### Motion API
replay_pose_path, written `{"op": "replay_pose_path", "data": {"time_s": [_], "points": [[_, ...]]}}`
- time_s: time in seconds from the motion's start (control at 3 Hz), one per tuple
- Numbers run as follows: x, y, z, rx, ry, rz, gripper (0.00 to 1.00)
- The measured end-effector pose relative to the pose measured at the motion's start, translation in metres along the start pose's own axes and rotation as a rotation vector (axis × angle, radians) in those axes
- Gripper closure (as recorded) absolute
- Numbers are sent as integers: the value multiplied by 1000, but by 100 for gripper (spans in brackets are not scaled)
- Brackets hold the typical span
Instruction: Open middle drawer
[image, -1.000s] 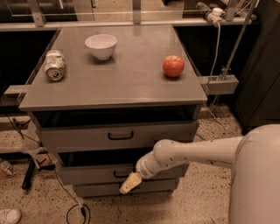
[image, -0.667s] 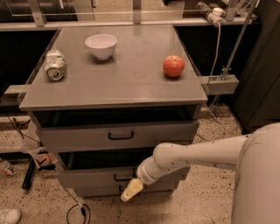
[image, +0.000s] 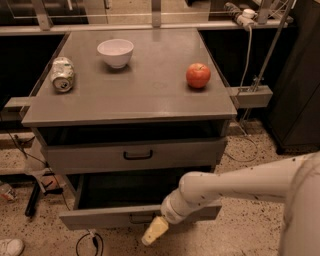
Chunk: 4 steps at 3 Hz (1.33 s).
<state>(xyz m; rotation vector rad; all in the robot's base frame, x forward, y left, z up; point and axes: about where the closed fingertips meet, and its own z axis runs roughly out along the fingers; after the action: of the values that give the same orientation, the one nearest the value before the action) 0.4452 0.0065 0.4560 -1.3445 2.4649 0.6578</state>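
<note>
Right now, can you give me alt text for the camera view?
The middle drawer of a gray cabinet is pulled out, with the claw at its front. On top sit a can, a bowl and an apple.

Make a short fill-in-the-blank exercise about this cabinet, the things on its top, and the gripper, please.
1. The middle drawer is pulled ____ of the cabinet.
2. On the cabinet top, the white bowl stands between the crushed can and the red ____.
3. The gripper is at the front of the middle drawer, far ____ the cabinet top.

Missing words: out; apple; below.
</note>
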Motion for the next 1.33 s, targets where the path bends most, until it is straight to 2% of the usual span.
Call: {"op": "replay_pose_path", "data": {"time_s": [0.33, 0.67, 1.0, 1.33], "points": [[31, 30, -15, -16, 50, 43, 0], [44, 47, -21, -30, 73, 62, 0], [44, 51, -34, -29, 40, 88, 0], [21, 50, -51, 21, 11, 36, 0]]}}
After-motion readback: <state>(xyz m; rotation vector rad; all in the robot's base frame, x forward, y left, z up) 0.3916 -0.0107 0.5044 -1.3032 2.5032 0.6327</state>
